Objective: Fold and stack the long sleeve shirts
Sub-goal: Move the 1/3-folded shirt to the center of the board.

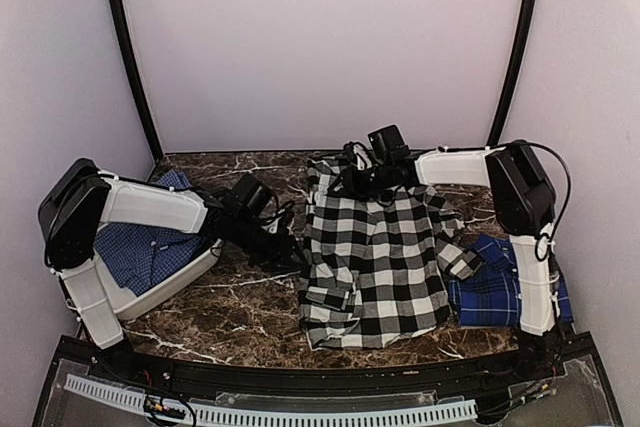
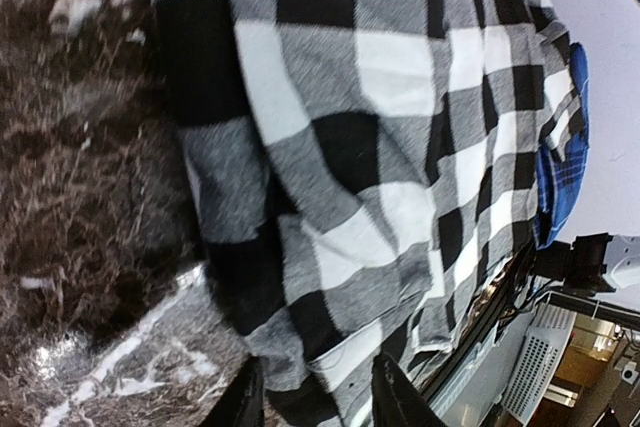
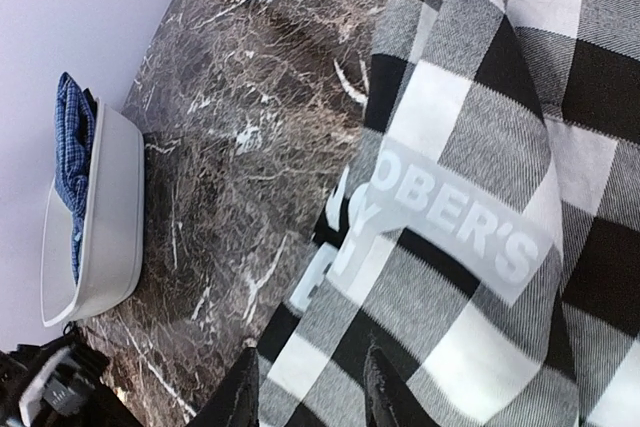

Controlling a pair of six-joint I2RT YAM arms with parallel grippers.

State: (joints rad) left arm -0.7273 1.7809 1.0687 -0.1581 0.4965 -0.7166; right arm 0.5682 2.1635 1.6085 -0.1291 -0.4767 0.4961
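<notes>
The black-and-white checked shirt (image 1: pixel 375 257) lies spread in the middle of the marble table (image 1: pixel 250 297), collar at the far side. The left pincer (image 1: pixel 290 247) is at the shirt's left edge, and the right pincer (image 1: pixel 362 179) is at its far edge by the collar. From above, neither pincer's grip can be made out. Each wrist view settles it: both pairs of fingers stand partly open with checked cloth beyond them. Only the right wrist view shows the white block lettering (image 3: pixel 470 232), partly creased, reading "OBER'S". The dark blue plaid shirt (image 1: pixel 490 292) lies folded at the near right, just beside the checked one and partly behind the right arm. A white bin (image 1: pixel 175 282) at the left holds more blue cloth (image 1: pixel 150 247).
</notes>
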